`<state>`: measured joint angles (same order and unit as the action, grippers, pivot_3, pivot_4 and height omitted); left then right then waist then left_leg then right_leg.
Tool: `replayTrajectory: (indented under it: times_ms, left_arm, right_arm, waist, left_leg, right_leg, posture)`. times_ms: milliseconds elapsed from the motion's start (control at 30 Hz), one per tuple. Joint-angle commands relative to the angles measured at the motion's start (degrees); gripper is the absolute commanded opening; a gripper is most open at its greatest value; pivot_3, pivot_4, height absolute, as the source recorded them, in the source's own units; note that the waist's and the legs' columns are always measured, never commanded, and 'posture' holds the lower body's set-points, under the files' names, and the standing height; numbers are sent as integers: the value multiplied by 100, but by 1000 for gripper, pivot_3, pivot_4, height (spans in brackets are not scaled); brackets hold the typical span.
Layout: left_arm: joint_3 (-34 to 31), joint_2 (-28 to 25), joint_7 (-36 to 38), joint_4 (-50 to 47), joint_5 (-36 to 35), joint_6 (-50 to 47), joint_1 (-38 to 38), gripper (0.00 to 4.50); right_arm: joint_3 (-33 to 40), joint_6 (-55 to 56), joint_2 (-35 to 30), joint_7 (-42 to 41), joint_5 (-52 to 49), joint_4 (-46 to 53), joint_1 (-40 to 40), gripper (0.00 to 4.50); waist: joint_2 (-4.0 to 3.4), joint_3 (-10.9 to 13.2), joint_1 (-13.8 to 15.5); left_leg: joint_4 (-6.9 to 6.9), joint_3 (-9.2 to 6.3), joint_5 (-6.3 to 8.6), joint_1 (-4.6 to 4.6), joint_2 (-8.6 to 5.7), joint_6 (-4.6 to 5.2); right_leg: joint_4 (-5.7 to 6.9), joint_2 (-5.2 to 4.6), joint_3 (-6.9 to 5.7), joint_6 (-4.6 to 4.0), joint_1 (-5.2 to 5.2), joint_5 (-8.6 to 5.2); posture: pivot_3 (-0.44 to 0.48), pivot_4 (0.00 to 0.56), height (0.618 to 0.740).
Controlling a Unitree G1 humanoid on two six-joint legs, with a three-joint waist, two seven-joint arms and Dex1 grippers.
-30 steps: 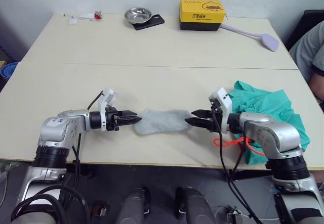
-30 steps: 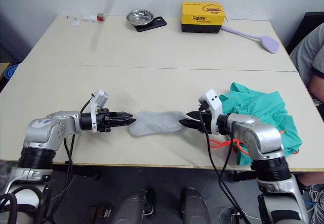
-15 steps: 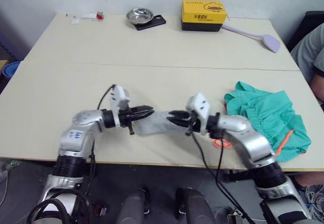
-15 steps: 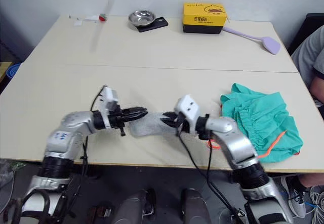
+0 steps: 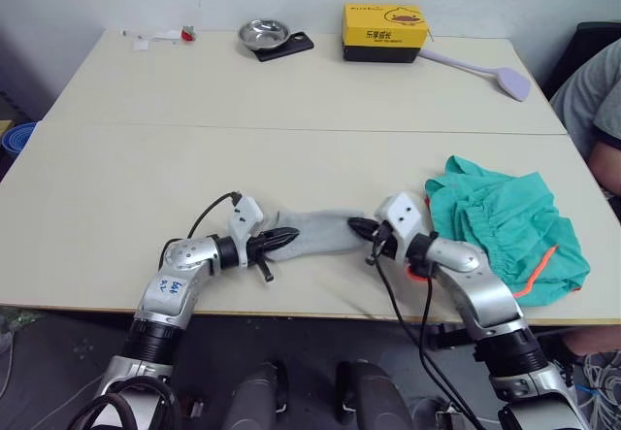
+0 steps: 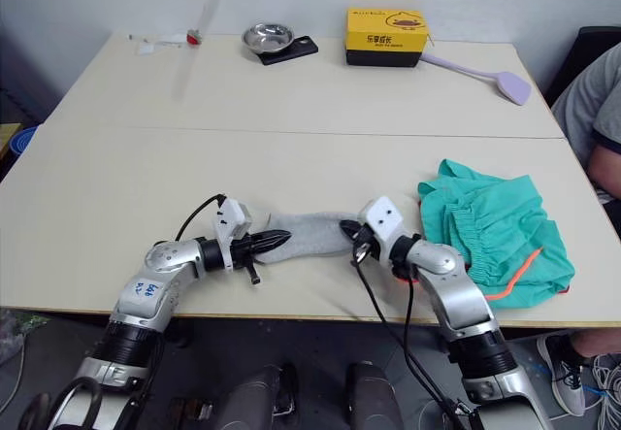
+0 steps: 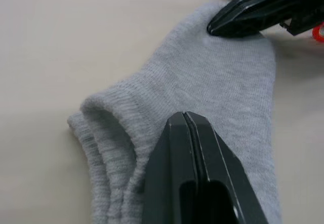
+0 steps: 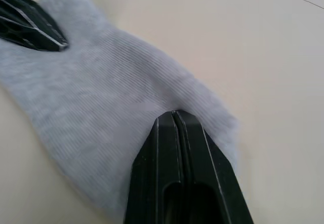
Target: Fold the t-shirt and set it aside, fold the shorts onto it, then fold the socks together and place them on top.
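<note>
While both arms sit low on the table, quick rundown:
left gripper (image 5: 284, 238): fingers pinched together on the cuff end of the socks (image 5: 315, 233)
right gripper (image 5: 360, 227): pinched on the toe end
change: a second ago they held the socks near the shorts (image 5: 505, 226); now they're still about there, socks flat near the front edge
t-shirt: just a red sliver under the shorts
meaning: stacking comes next, I'd guess
</note>
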<state>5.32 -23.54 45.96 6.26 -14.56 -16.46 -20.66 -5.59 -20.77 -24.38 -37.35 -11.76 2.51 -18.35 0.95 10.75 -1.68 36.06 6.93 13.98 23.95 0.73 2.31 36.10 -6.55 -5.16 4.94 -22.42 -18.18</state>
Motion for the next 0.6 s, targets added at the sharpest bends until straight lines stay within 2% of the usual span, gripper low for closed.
replayTrajectory:
  times_ms: [33, 100, 200, 367, 533, 567, 600]
  left_arm:
    - [-138, -44, 125, 145, -65, 207, 189, 0]
    - [-203, 21, 292, 73, -244, 406, 157, 0]
    - [-319, 102, 677, -67, -586, 595, -48, 0]
    - [-133, 43, 985, 306, -341, 873, -507, 0]
    - [128, 127, 1047, 999, 81, 1226, -893, 0]
    - [153, 150, 1046, 1124, 135, 1302, -954, 0]
    - [137, 196, 1005, 1247, 140, 1307, -1021, 0]
  right_arm:
    - [498, -355, -12, 36, -432, 172, 140, 24]
    - [803, -737, 133, 33, -943, 448, 182, 24]
    - [1455, -2307, 354, 356, -2372, 1255, 240, 592]
    - [2226, -4456, 670, 1597, -3698, 1628, 161, 2349]
    - [2362, -5319, 937, 2319, -4019, 1547, -28, 4174]
    - [2390, -5416, 981, 2413, -4067, 1538, -50, 4466]
    - [2447, -5479, 1052, 2534, -4112, 1518, -85, 4466]
  waist:
    - [0, 0, 1]
    - [0, 0, 4]
    - [0, 0, 13]
    - [0, 0, 42]
    - [0, 0, 14]
    - [0, 0, -1]
    - [0, 0, -1]
  left_leg:
    - [-2, 0, 0, -1, 1, 0]
    - [-3, 0, -1, 1, 1, 0]
    - [-2, -1, -2, 13, 2, 5]
    - [1, -12, 11, 18, 2, 20]
    - [-4, -8, 7, 24, 0, 26]
    - [-5, -6, -3, 25, 0, 43]
    - [-6, -4, -5, 24, 0, 48]
  right_leg:
    - [0, 0, 0, -1, -1, 0]
    - [1, 0, 0, -2, -3, -1]
    - [1, 0, -1, -2, -13, -1]
    - [-10, -3, -5, -4, -7, 0]
    - [-12, -4, -5, -5, -16, 1]
    - [-12, -3, -5, -5, -17, 1]
    - [-12, -3, -5, -5, -17, 1]
  posture:
    - [0, 150, 740]
    - [0, 150, 740]
    - [0, 150, 740]
    - [0, 150, 740]
    - [0, 150, 740]
    - [0, 150, 740]
    - [0, 150, 740]
